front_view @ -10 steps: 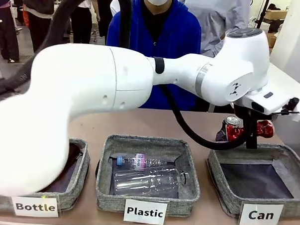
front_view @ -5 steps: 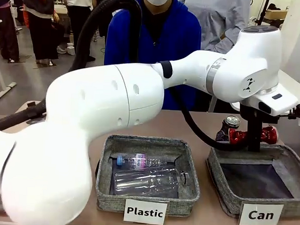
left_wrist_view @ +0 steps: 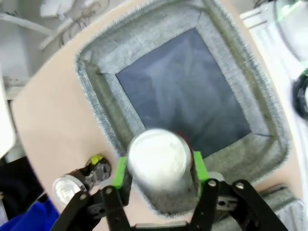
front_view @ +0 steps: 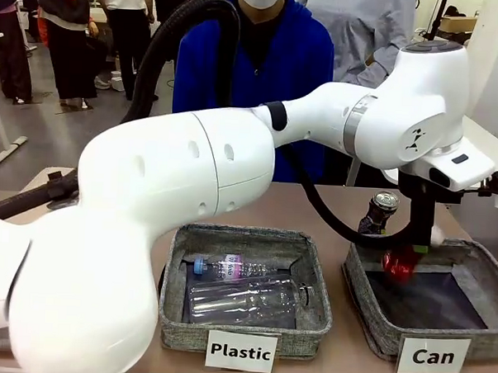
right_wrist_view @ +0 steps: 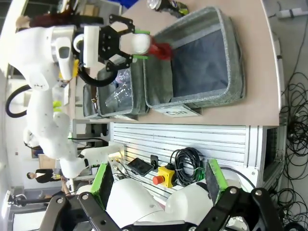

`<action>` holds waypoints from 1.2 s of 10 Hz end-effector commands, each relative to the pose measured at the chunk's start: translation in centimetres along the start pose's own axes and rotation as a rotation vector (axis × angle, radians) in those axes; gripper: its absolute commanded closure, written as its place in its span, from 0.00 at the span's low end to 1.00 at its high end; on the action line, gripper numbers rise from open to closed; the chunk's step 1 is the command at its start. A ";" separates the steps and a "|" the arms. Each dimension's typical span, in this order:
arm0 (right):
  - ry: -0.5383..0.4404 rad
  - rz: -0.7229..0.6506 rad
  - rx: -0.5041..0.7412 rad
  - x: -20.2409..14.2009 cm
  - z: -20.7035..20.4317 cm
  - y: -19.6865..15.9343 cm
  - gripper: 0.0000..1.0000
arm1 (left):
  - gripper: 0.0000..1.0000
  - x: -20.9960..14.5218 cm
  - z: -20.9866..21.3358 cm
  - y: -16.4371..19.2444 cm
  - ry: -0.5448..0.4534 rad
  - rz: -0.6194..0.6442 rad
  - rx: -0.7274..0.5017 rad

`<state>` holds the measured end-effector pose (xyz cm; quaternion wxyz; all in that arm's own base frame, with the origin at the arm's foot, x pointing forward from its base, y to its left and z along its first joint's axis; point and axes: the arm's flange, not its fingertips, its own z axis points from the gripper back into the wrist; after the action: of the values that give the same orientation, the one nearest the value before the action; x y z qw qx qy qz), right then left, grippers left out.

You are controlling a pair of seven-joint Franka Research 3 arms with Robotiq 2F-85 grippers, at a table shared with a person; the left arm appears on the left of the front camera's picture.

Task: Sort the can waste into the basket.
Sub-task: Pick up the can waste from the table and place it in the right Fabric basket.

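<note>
The right gripper point(right_wrist_view: 158, 168) is held well back from the counter point(front_view: 340, 368), its fingers wide apart with nothing between them. At the right end of the counter's near edge sits the square grey woven basket labelled "Can" point(front_view: 379, 337), its dark lining bare. Beside it, at mid-edge, a like basket labelled "Plastic" point(front_view: 173, 319) holds clear plastic bottles point(front_view: 244, 300).

The white left arm point(front_view: 175, 175) crosses the counter and blocks much of its left half. The left gripper point(left_wrist_view: 159, 168) hangs over the far left corner of the "Can" basket with its fingers apart. The crushed red drink can point(front_view: 400, 265), blurred, is loose at the fingertips over that corner. In the left wrist view its pale round end lies between the green pads point(left_wrist_view: 119, 171); the front view presents its red body.

The dark crushed drink can point(front_view: 378, 213) stands on the counter just beyond that corner. A person in a blue top point(front_view: 263, 63) stands at the far edge.
</note>
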<state>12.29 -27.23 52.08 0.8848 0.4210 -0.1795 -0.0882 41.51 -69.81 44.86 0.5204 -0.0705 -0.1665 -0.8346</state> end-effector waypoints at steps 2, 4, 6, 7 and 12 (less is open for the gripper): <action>-0.007 -0.002 0.012 -0.9 0.3 0.1 0.00 | 0.00 2.1 0.3 3.6 0.017 -0.012 -0.011; -0.007 -0.002 0.012 -0.9 0.3 0.1 0.00 | 0.00 1.6 1.0 3.5 0.037 -0.004 -0.068; 0.038 0.028 0.004 0.5 -1.1 0.7 0.00 | 0.00 -0.1 4.0 1.7 0.015 0.007 -0.097; 0.064 0.025 0.027 1.3 -2.6 1.7 0.00 | 0.00 -1.1 5.9 0.2 -0.002 -0.004 -0.123; 0.194 -0.040 0.132 6.7 -13.8 6.8 0.00 | 0.00 -10.5 12.7 -8.1 0.152 0.132 -0.701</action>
<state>22.56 -16.04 51.09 0.8666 0.4864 -0.1003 -0.0493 41.69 -57.62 53.63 0.5444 -0.1672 0.0715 -0.8189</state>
